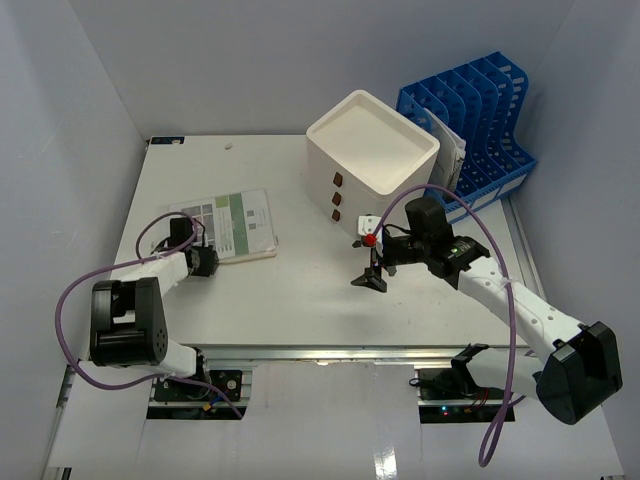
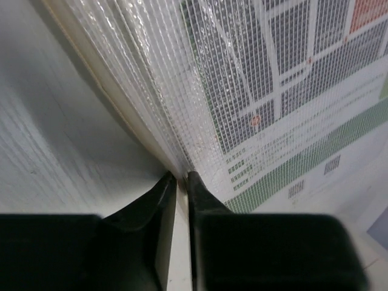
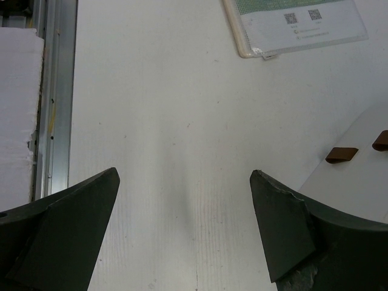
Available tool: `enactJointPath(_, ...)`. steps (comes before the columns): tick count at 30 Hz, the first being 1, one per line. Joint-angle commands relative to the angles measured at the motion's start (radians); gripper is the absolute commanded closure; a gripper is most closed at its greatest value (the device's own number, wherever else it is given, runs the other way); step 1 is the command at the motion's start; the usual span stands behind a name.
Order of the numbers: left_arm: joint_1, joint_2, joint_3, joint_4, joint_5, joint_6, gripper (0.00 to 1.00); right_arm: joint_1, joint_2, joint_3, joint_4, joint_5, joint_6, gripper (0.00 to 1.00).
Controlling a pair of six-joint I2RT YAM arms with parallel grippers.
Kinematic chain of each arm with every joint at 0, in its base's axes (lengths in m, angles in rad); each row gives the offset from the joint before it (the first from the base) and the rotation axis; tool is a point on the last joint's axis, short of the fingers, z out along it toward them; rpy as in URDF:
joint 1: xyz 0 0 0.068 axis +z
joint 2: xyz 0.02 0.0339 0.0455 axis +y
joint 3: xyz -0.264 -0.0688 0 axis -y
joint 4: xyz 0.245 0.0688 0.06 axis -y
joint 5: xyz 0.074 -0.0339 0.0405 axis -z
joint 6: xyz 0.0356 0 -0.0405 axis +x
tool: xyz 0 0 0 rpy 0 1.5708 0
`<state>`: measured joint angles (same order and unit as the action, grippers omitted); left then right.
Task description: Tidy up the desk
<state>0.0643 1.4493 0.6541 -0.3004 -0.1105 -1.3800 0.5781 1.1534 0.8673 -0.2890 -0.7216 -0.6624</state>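
Note:
On the left half of the white desk (image 1: 300, 300) lies a clear mesh document pouch (image 1: 235, 222) holding a printed sheet. My left gripper (image 1: 210, 258) sits at its near left corner. In the left wrist view the jaws (image 2: 181, 176) are pinched together on the pouch's cream edge (image 2: 130, 121), and the print fills the upper right. My right gripper (image 1: 372, 278) hovers over the middle of the desk, pointing left and slightly down. Its fingers (image 3: 185, 176) are wide open with only bare desk (image 3: 170, 91) between them. The pouch's corner (image 3: 297, 24) shows at the top of the right wrist view.
A white three-drawer box (image 1: 372, 160) with brown pulls stands at the back centre; its corner (image 3: 364, 163) is just beyond my right fingers. A blue slotted file rack (image 1: 475, 120) with some papers stands at the back right. The metal rail (image 3: 54, 91) runs along the front edge.

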Motion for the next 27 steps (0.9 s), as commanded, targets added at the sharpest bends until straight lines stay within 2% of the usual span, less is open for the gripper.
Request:
enactJointPath(1, 0.030, 0.006, -0.112, 0.048, 0.021, 0.041, 0.87, 0.002, -0.012, -0.004, 0.003, -0.020, -0.009, 0.05)
enactJointPath(4, 0.059, -0.043, -0.150, 0.133, 0.081, 0.121, 0.97, 0.009, 0.014, 0.020, -0.048, -0.023, -0.042, 0.05)
enactJointPath(7, 0.073, -0.098, -0.157, 0.184, 0.153, 0.216, 1.00, 0.057, 0.059, 0.054, -0.132, 0.017, -0.129, 0.05)
enactJointPath(12, 0.074, -0.284, -0.170, 0.167, 0.261, 0.310, 1.00, 0.254, 0.119, 0.069, -0.163, 0.262, -0.304, 0.04)
enactJointPath(15, 0.072, -0.372, -0.198, 0.133, 0.325, 0.300, 1.00, 0.335, 0.167, 0.066, -0.064, 0.345, -0.340, 0.02)
enactJointPath(20, 0.072, -0.497, -0.304, 0.108, 0.459, 0.218, 1.00, 0.496, 0.292, 0.120, 0.231, 0.439, -0.225, 0.06)
enactJointPath(25, 0.072, -0.530, -0.365, 0.117, 0.533, 0.190, 1.00, 0.640, 0.453, 0.131, 0.547, 0.687, -0.167, 0.10)
enactJointPath(27, 0.072, -0.546, -0.366, 0.115, 0.544, 0.189, 1.00, 0.670, 0.518, 0.169, 0.625, 0.753, -0.155, 0.10)
